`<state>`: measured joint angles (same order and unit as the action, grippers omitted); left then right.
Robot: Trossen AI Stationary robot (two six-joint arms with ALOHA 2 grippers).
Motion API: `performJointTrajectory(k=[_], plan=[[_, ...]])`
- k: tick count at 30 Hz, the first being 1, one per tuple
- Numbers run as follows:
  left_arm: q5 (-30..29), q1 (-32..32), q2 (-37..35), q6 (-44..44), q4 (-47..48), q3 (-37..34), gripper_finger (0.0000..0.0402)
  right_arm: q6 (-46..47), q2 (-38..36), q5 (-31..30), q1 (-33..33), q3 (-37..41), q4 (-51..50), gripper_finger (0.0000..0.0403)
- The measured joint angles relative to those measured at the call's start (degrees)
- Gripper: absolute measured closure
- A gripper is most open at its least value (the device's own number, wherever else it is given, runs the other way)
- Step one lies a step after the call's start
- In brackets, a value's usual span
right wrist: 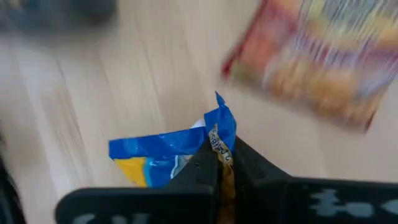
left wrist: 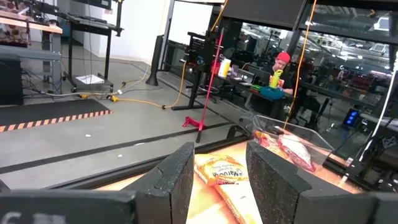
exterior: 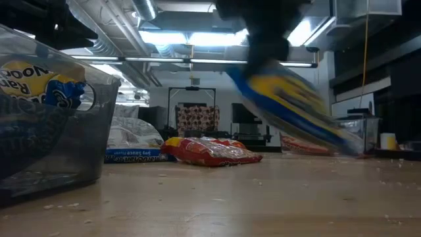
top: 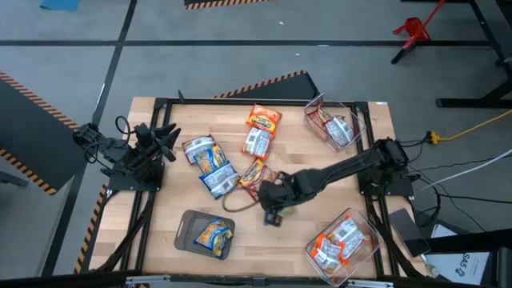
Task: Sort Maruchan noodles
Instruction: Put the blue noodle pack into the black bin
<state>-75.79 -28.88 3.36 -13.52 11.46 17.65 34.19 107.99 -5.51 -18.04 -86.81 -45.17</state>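
- Grey tray (top: 186, 232) at the near edge of the table (top: 240, 240), left of centre: one blue-yellow packet (top: 214, 235) lies in it
- Near-right clear bin (top: 344, 242): orange-red packets inside, at least two; exact count not readable
- Right gripper (right wrist: 219, 163), reaching in to mid-table: fingers pinched together on the edge of a blue-yellow packet (right wrist: 165, 155). In the low view this packet (exterior: 289, 99) hangs tilted above the wood, so it reads as lifted, not resting
- Judgement: this packet is in transit; by colour the grey tray looks the likely home, but I cannot confirm it
- Just beyond the right gripper, loose on the table: an orange-red packet (top: 253, 173), then a blue-yellow one (top: 218, 178) and a silver-white one (top: 198, 149) to its left
- Farther back: a silver-white packet (top: 257, 142) and an orange-red packet (top: 263, 119), unsorted
- Far-right clear bin (top: 336, 124): dark red and pale packets inside
- Left gripper (left wrist: 217, 180) waits at the left edge of the table, fingers spread, holding nothing
- Progress, as judged: two bins and the tray are started; about five packets remain loose plus the one in hand, so roughly half is left
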Motion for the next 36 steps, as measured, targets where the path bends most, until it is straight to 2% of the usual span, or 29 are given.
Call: performJointTrajectory(k=[4, 12, 16, 23, 29, 36], plan=[[0.0, 0.0, 0.0, 0.05, 0.0, 0.0, 0.0262, -2.17, 0.0, -2.48, 1.55, -6.07, 7.12, 0.0402], [0.63, -0.02, 0.02, 0.0, -0.43, 0.0, 0.0262, -6.69, 3.47, -2.19, 3.53, -12.71, 27.4, 0.0402], [0.57, -0.02, 0.02, 0.0, -0.8, 0.04, 0.0262, -8.73, 8.42, 4.0, 3.93, -17.41, 33.16, 0.0402], [0.55, -0.02, 0.02, 0.05, -0.78, 0.04, 0.0262, -9.13, 20.62, 12.91, 3.87, -30.25, 36.47, 0.0403], [0.51, -0.02, 0.02, 0.13, -0.41, 0.02, 0.0262, -8.93, 29.92, 16.37, 3.82, -40.63, 38.36, 0.0403], [0.52, 0.0, 0.02, 0.15, -0.54, 0.02, 0.0262, -5.22, 35.36, 19.02, 3.82, -44.9, 39.08, 0.0403]])
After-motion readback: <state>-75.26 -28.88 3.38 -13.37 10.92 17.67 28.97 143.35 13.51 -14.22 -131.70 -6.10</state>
